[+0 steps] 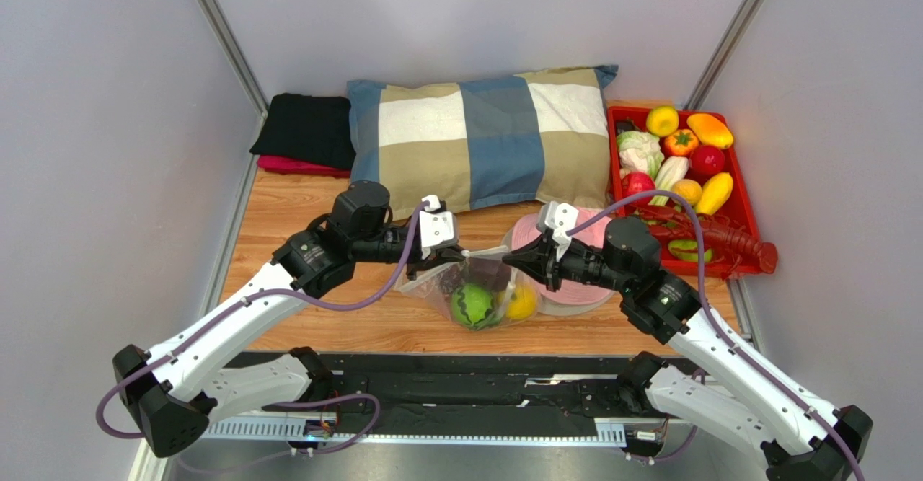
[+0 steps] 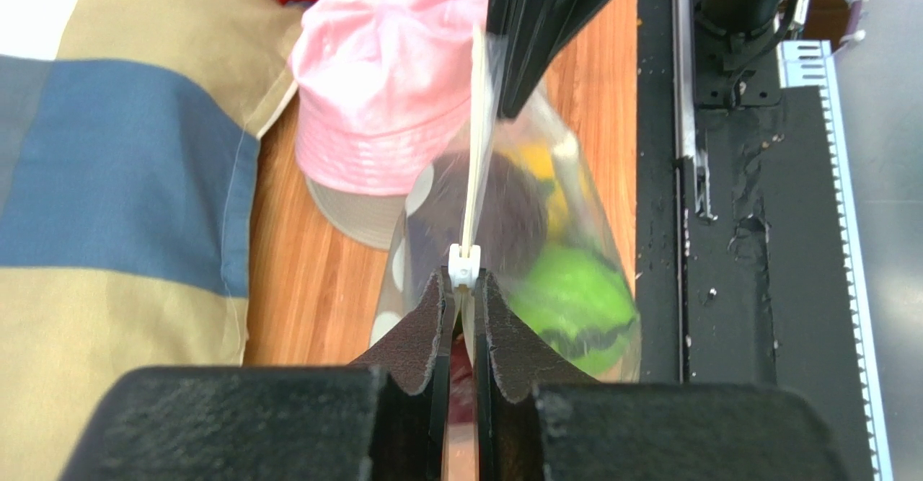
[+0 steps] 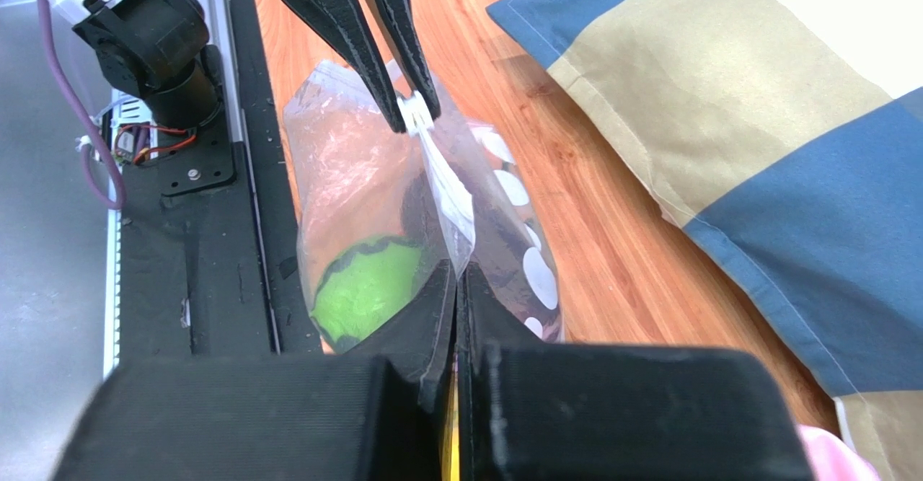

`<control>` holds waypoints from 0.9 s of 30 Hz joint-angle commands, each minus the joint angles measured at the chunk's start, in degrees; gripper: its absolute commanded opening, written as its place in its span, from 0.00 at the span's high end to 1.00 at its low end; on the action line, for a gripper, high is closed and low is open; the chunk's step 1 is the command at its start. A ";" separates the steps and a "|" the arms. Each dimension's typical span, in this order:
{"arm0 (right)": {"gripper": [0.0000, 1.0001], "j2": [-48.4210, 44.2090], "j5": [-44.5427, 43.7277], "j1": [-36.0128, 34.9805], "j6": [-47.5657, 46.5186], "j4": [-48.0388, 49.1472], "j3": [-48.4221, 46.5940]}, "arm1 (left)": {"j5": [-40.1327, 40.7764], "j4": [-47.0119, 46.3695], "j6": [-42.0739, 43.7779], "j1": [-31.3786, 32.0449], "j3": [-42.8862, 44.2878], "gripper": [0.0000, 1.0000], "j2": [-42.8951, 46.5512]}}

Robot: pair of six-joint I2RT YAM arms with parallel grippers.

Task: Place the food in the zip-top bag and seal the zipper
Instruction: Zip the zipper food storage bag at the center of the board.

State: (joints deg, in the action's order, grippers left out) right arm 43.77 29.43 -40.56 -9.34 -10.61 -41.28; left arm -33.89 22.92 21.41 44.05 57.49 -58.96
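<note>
Bag (image 1: 482,286): clear, dotted, strung between the two grippers over the table (image 1: 314,324), just left of the hat (image 2: 385,81); cannot tell if its bottom rests on the wood.
Zipper (image 2: 473,157): top edge of the bag, a pale strip running from the left fingers to the right fingers.
Left gripper (image 2: 463,286): closed on one end of the zipper; the strip passes between the fingers.
Slider (image 2: 463,263): white, right at the left fingertips.
Right gripper (image 3: 455,281): closed, pinching the bag's other top corner; the edge goes in between the fingers.
Food in bag: green piece (image 1: 472,306), yellow piece (image 1: 521,303) and purple piece (image 2: 509,216), all below the zipper, apart from both finger pairs.
Food outside: in the tray (image 1: 748,216), far right, well apart from both grippers.
Lobster (image 1: 720,238): on the tray's near edge.
Pillow (image 1: 477,135): behind the bag.
</note>
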 commanded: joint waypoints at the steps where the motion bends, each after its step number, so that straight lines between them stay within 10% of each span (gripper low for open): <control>1: 1.00 -2.37 -2.62 2.32 -1.38 0.50 -0.30 | 2.25 5.12 3.02 -3.00 -1.77 0.99 2.62; 27: 1.00 -4.04 -12.82 7.77 -3.31 -0.64 3.22 | 6.03 26.39 13.83 -19.35 -5.02 1.00 18.44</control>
State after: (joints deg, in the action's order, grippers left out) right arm 40.77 22.00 -34.04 -10.50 -12.56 -38.24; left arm -30.68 43.64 31.92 27.35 52.84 -42.68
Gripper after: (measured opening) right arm 0.006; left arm 0.105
